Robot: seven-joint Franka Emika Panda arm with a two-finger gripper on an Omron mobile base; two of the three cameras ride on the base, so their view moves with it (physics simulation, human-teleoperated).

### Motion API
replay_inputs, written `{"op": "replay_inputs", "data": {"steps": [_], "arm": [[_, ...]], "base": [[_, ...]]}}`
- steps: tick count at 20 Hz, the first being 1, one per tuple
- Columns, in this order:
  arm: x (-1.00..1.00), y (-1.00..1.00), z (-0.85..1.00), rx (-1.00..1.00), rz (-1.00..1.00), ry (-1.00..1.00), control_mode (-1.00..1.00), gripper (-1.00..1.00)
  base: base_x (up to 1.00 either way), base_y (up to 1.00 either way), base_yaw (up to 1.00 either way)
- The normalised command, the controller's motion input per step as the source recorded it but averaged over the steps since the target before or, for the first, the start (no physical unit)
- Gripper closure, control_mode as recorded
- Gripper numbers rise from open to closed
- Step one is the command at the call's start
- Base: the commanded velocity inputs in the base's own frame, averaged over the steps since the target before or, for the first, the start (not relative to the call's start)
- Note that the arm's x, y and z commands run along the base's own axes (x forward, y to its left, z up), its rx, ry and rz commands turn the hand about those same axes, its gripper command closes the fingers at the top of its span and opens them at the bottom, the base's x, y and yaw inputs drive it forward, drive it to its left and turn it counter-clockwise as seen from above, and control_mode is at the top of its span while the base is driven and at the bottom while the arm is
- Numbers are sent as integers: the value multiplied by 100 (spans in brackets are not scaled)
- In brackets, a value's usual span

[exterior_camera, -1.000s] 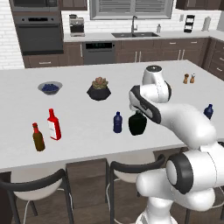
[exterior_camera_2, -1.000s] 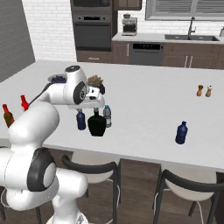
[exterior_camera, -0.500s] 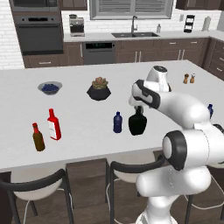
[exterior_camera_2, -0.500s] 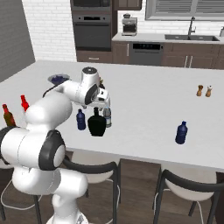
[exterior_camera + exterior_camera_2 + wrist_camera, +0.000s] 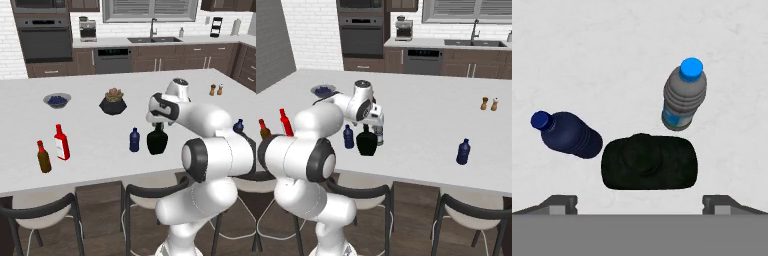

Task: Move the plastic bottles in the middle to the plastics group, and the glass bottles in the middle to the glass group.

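gripper [image 5: 640,200] wide open, holding nothing, above black bottle [image 5: 649,162] btwn navy bottle [image 5: 567,135] & clear bottle [image 5: 683,97]

White worktop [image 5: 95,125]: blue bowl [image 5: 56,100] and dark planter [image 5: 113,102] far; red bottle [image 5: 61,142] beside brown bottle [image 5: 43,157] near left; navy bottle [image 5: 134,139] beside squat black bottle [image 5: 157,140], middle; another navy bottle [image 5: 239,126] right; shakers [image 5: 216,90] far right.

White island counter [image 5: 90,165], dark cabinets [image 5: 150,62], wall oven [image 5: 41,42], window above sink [image 5: 152,39].
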Motion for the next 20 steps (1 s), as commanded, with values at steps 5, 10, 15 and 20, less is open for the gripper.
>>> {"op": "replay_inputs", "data": {"steps": [5, 10, 15, 20], "arm": [[7, 0, -20, 0, 0, 0, -100, -100], [12, 0, -16, 0, 0, 0, -100, -100], [25, 0, -9, 0, 0, 0, -100, -100], [28, 0, -3, 0, 0, 0, -100, -100]], "base": [[0, 0, 0], [0, 0, 0], [0, 0, 0], [0, 0, 0]]}}
